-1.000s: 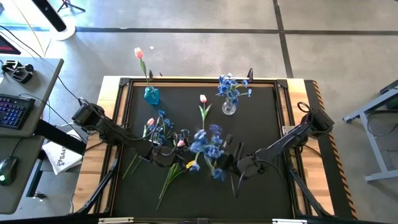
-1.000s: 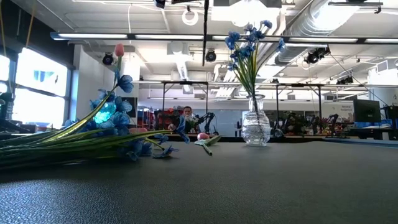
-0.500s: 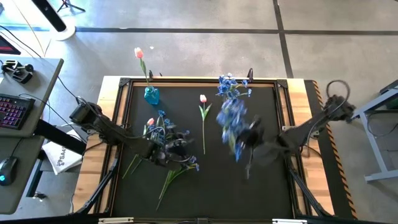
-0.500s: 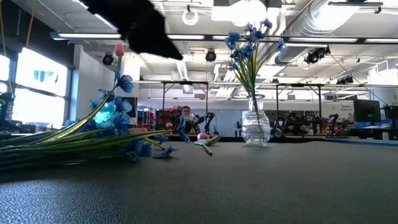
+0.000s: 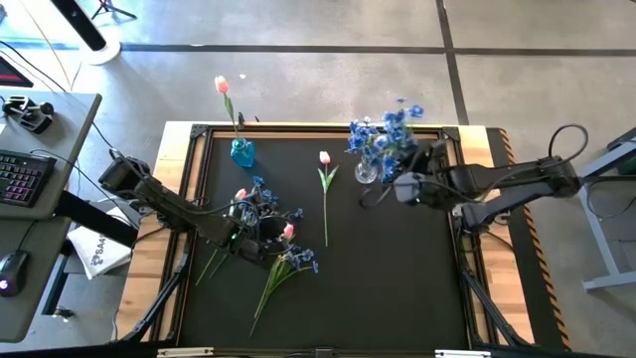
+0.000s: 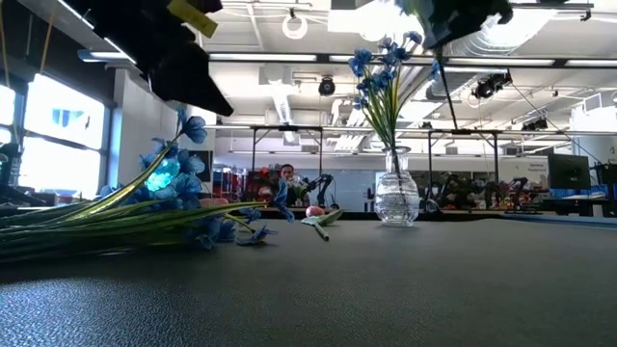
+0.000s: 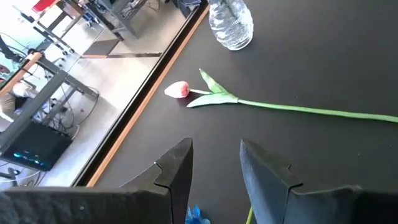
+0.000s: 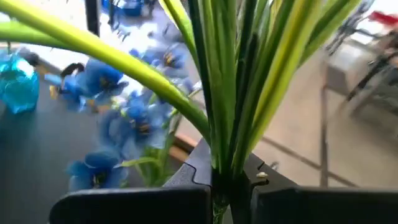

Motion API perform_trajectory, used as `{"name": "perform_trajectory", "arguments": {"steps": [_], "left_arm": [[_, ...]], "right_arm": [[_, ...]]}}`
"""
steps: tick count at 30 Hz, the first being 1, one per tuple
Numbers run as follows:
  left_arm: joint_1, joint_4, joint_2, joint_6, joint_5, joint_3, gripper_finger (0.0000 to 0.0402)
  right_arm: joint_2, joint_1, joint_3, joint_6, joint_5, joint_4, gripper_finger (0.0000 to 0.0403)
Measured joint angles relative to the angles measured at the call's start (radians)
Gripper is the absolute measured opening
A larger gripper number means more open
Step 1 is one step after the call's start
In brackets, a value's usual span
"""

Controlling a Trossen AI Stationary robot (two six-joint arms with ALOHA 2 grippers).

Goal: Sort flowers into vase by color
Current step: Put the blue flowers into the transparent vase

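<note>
Our right gripper [image 5: 402, 187] has its fingers clamped on the green stems of a bunch of small blue blossoms [image 5: 396, 127]. The clear glass vase [image 5: 367, 171], already holding blue flowers, stands just beside those fingers on the side away from the arm; the stems run roughly upright, so we judge they need no tipping first. Open black surface [image 5: 397, 268] lies nearby. Our left gripper [image 7: 214, 165] hovers over the pile, fingers apart and empty, the pink tulip [image 7: 177, 89] lying ahead.
</note>
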Motion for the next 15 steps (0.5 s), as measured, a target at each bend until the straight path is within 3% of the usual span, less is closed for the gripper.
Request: {"name": "perform_trajectory", "arguments": {"steps": [6,13,15], "left_arm": [[-0.018,0.036,0.000,-0.007,0.003,-0.030,0.0122],[-0.061,0.037,0.001,-0.042,0.003,-0.048,0.0122],[-0.070,0.037,0.001,-0.043,0.002,-0.048,0.0122]], "right_arm": [[0.020,-0.078,0.000,-0.341,-0.252,0.312,0.0005],[0.014,-0.187,-0.006,-0.386,-0.250,0.375,0.0005],[0.002,-0.208,-0.053,-0.405,-0.272,0.462,0.0005]]}}
